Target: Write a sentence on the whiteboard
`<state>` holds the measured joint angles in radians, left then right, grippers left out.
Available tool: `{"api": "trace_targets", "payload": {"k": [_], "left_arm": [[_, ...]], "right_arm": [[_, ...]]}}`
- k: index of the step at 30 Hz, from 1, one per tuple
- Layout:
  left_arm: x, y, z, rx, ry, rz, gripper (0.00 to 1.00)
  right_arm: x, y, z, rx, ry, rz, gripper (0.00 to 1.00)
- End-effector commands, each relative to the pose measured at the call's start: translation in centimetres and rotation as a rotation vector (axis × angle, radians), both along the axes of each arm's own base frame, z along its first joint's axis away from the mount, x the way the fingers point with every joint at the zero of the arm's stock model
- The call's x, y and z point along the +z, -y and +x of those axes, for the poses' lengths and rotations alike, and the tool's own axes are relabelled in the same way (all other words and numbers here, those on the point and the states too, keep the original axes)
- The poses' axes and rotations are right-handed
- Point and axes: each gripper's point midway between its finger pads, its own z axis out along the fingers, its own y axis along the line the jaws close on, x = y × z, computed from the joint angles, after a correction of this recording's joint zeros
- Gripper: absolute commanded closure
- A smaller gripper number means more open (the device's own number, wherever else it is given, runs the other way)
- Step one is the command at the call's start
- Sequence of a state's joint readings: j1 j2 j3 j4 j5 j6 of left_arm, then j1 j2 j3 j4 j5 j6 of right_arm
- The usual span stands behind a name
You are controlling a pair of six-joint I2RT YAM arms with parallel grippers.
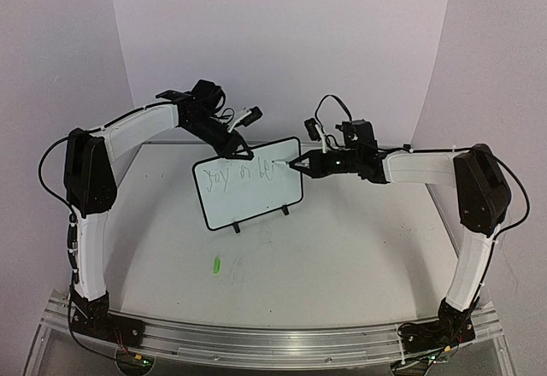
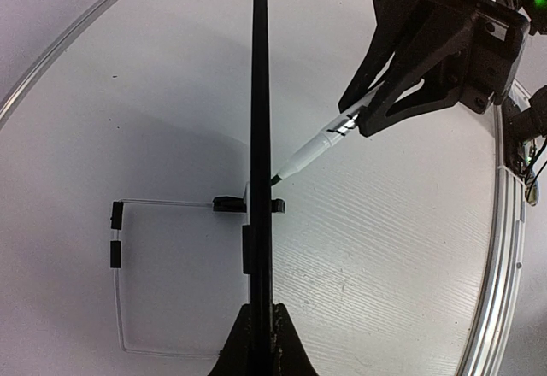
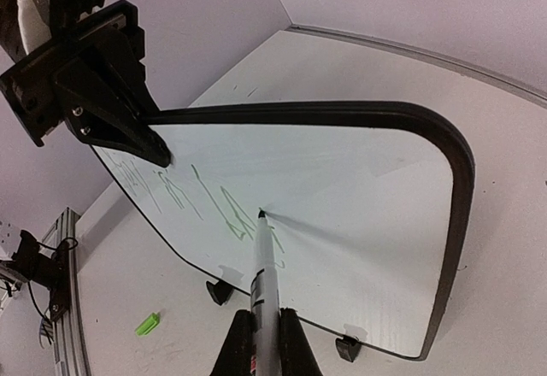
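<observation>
The whiteboard (image 1: pixel 249 190) stands upright on two small black feet mid-table, its face toward the arms. My left gripper (image 1: pixel 244 151) is shut on its top edge. In the left wrist view the board (image 2: pixel 260 120) is edge-on, rising from between the jaws of the left gripper (image 2: pixel 261 309). The sentence (image 1: pixel 244 173) is a thin green scrawl (image 3: pixel 198 198) across the upper face. My right gripper (image 1: pixel 306 164) (image 3: pixel 265 314) is shut on a white marker (image 3: pixel 266 265) (image 2: pixel 318 143). The marker's tip touches the board at the scrawl's right end.
A green marker cap (image 1: pixel 217 264) (image 3: pixel 147 324) lies on the table in front of the board, to its left. An aluminium rail (image 1: pixel 273 338) runs along the near edge by the arm bases. White backdrop walls close the table's back and sides.
</observation>
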<state>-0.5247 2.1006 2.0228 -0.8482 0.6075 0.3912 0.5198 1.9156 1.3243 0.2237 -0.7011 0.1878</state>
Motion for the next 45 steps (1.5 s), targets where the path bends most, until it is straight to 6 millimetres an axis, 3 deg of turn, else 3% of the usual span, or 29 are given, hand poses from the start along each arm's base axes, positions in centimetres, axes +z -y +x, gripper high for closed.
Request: {"api": "trace_targets", "payload": {"k": [1,10,34,45], "left_arm": [[0.9,0.0,0.8,-0.016,0.085,0.016,1.0],[0.9,-0.1,0.8,-0.015,0.087,0.018,1.0],[0.7,-0.1,0.9,-0.015,0.085,0.022,1.0],[0.7,-0.1,0.8,-0.016,0.085,0.021,1.0]], "right_arm": [[2.6,-0.4,-0.5,0.029,0.068,0.036,1.0],[1.3,0.6,-1.6,0.015,0.05,0.011,1.0],[0.9,0.2,1.0,-0.048,0.052,0.002,1.0],[-1.6,0.6,0.5,-0.057,0.003,-0.029,1.0]]}}
